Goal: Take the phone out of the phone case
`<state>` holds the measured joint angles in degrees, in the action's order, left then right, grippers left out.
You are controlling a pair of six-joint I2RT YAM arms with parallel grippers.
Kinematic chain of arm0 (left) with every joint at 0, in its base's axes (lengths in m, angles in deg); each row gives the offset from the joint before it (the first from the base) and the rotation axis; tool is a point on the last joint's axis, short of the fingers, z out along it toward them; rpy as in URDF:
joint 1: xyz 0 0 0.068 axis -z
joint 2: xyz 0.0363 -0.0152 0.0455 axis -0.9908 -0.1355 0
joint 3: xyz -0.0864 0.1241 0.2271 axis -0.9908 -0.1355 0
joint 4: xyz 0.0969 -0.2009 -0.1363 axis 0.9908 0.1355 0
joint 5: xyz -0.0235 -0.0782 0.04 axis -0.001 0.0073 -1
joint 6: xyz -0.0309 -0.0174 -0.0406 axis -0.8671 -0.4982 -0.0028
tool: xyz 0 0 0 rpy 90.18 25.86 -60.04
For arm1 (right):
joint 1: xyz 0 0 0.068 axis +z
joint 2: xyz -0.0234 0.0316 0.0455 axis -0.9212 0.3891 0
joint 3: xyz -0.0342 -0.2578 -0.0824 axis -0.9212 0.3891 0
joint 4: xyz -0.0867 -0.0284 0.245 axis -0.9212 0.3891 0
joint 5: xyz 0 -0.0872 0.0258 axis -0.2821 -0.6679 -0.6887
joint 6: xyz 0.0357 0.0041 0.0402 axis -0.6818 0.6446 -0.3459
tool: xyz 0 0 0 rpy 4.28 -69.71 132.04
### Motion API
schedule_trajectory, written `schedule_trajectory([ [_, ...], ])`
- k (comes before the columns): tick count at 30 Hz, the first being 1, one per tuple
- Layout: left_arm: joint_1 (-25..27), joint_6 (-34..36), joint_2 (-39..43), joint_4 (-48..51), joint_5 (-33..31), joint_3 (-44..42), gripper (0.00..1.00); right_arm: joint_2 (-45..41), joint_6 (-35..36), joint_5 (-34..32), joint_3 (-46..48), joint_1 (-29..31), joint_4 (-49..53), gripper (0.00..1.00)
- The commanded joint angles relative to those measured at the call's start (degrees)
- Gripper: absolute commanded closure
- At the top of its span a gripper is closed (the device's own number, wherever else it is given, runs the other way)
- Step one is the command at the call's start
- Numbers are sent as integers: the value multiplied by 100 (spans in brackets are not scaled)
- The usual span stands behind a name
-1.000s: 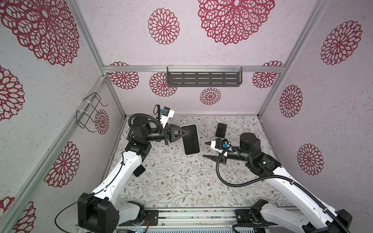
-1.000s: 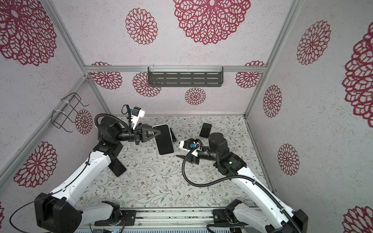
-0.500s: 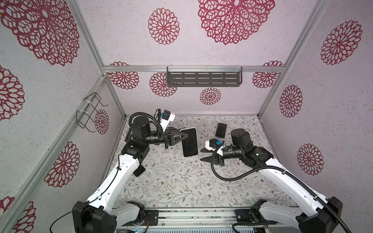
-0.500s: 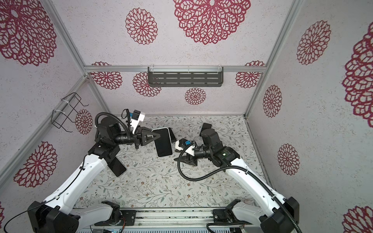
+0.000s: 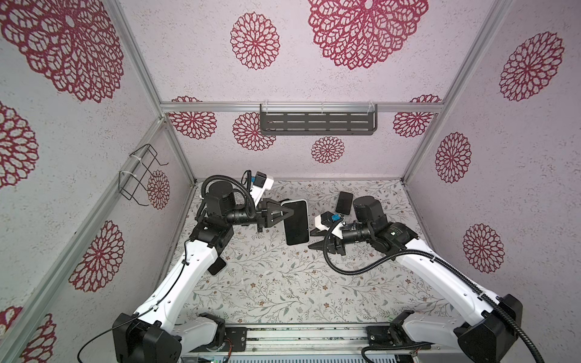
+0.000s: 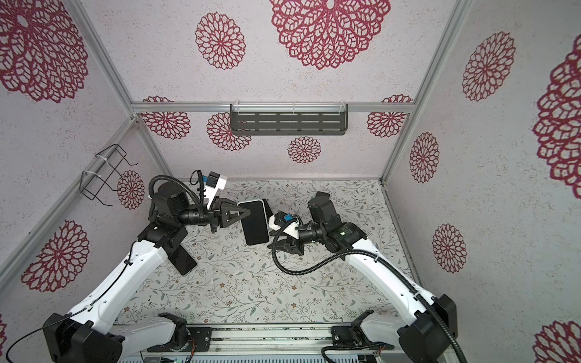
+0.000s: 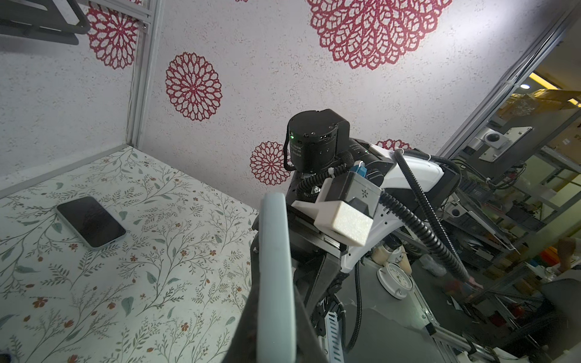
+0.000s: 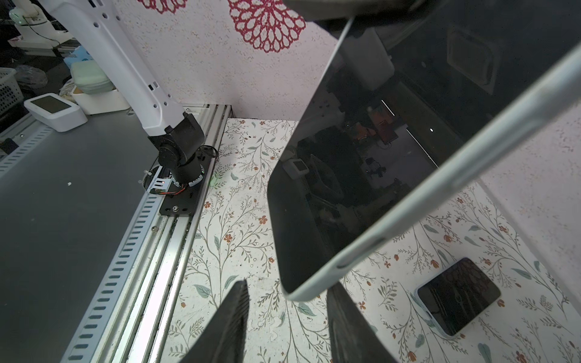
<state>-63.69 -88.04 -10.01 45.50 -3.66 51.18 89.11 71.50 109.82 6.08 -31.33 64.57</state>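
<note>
Left hand clamps the black-screened phone in its pale blue-grey case; right hand stands open just beside its corner

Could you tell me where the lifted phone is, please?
In both top views the phone hangs mid-scene above the table, gripped by the left claw, its near corner at the open right claw.

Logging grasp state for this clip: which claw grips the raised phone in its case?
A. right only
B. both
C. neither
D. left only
D: the left claw is shut on an edge of the cased phone; the right claw stands open by one corner, not touching it.
</note>
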Motion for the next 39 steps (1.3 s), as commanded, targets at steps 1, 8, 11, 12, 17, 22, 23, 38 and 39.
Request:
schedule_trajectory([
  [1,59,110,156,-226,157,57,100,-10,-88,220,-204,2,33,59],
  [8,57,112,174,-247,148,38,100,10,-10,264,-172,9,53,70],
  [11,63,113,193,-252,145,30,100,52,-16,309,-172,9,35,73],
  [12,64,110,201,-260,141,26,100,54,-24,315,-171,9,30,74],
  [17,69,110,193,-260,139,22,100,101,-8,347,-172,18,0,78],
  [22,83,103,193,-269,149,13,100,108,22,359,-146,35,-104,85],
  [23,90,104,191,-269,149,13,100,115,22,363,-146,44,-120,86],
  [38,496,816,-238,963,123,381,100,-15,716,356,-24,97,-1029,100],
  [39,536,963,-300,1196,82,452,100,-8,782,341,-29,97,-1109,100],
])
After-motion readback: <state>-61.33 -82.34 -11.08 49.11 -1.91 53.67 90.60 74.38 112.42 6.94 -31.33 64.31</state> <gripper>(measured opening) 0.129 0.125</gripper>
